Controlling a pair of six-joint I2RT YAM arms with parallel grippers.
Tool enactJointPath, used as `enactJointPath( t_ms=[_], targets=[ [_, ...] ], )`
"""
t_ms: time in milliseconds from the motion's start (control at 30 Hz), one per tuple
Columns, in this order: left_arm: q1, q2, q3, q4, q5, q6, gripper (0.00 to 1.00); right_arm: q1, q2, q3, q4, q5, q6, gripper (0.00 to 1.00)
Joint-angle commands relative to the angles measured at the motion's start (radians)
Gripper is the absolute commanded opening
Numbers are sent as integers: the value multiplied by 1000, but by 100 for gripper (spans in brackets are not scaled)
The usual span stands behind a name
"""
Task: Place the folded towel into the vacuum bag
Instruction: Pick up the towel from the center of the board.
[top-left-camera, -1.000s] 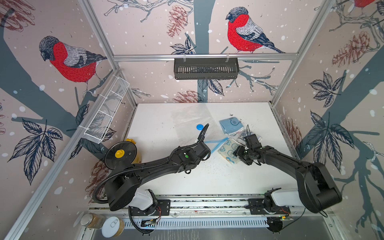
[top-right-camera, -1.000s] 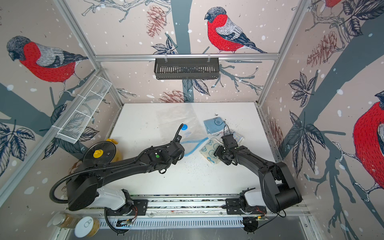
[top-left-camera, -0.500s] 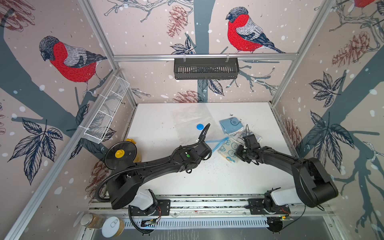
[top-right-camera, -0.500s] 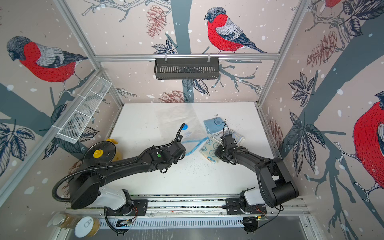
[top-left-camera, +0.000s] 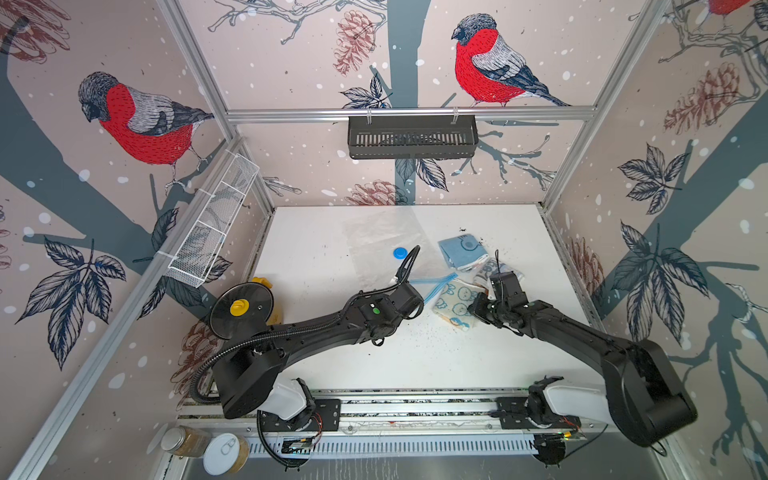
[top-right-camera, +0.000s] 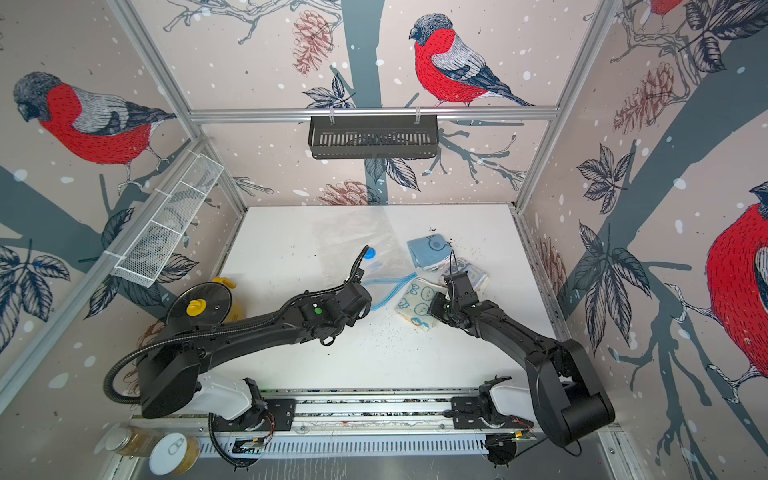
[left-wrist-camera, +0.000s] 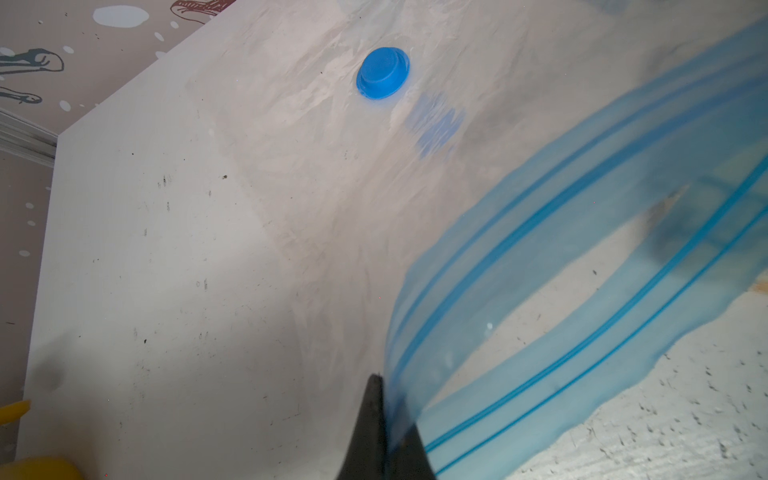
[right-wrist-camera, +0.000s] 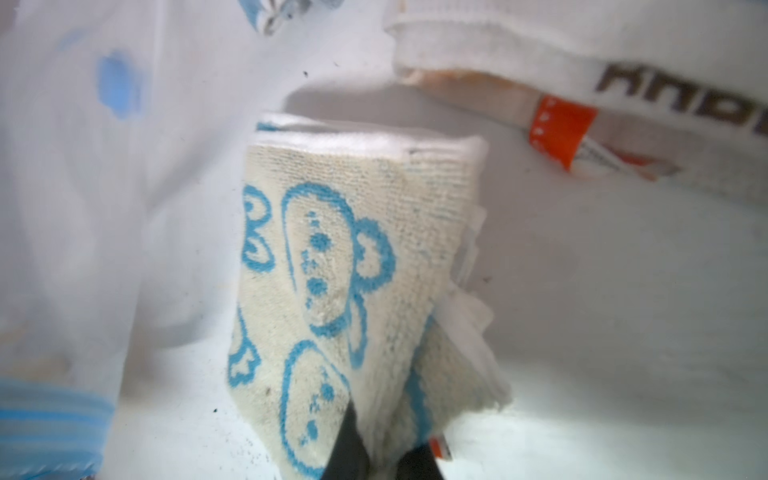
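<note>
Right wrist view showed the right gripper (right-wrist-camera: 382, 457) clamped on a corner of the folded towel (right-wrist-camera: 353, 257), just beside the mouth of the vacuum bag (left-wrist-camera: 311, 166). Towel judged soft, light, liable to unfold. Left gripper (left-wrist-camera: 390, 432) pinched the zip strip (left-wrist-camera: 519, 249).

My count from here.
Towels: 3, all right of centre: cream towel (top-left-camera: 455, 300) with blue print, blue towel (top-left-camera: 462, 250) beyond it, patterned towel (top-left-camera: 485, 272) between them, partly hidden.
Vacuum bag (top-left-camera: 382, 241): 1, carrying 1 valve cap (top-left-camera: 400, 252) and 1 zip strip (top-left-camera: 434, 286).
Arms: 2. I've got 1 gripper per arm: left gripper (left-wrist-camera: 386, 415), right gripper (right-wrist-camera: 374, 440).
Baskets: 2. That's 1 black basket (top-left-camera: 411, 137) on the far rail and 1 wire basket (top-left-camera: 212, 232) on the left wall.
Left edge: 1 black disc (top-left-camera: 241, 309) with 1 yellow knob.
Near left corner: 2 containers, 1 glass jar (top-left-camera: 183, 440) and 1 tin (top-left-camera: 226, 453).
</note>
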Motion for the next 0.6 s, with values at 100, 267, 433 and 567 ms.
enactJointPath(
  t_ms=[100,267,433,567],
  targets=[
    [4,-7,6,-3,-35,-15,0,0,-112,-4,-72,-60,-53,1],
    [5,-10,8,-3,-16,-21,0,-1,-176,13,-158,-70,-82,1],
    [7,-12,8,-3,-17,-23,0,0,-263,29,-232,-115,-94,1],
    [11,-10,8,-3,-26,-26,0,1,-308,59,-303,-161,-112,1]
  ],
)
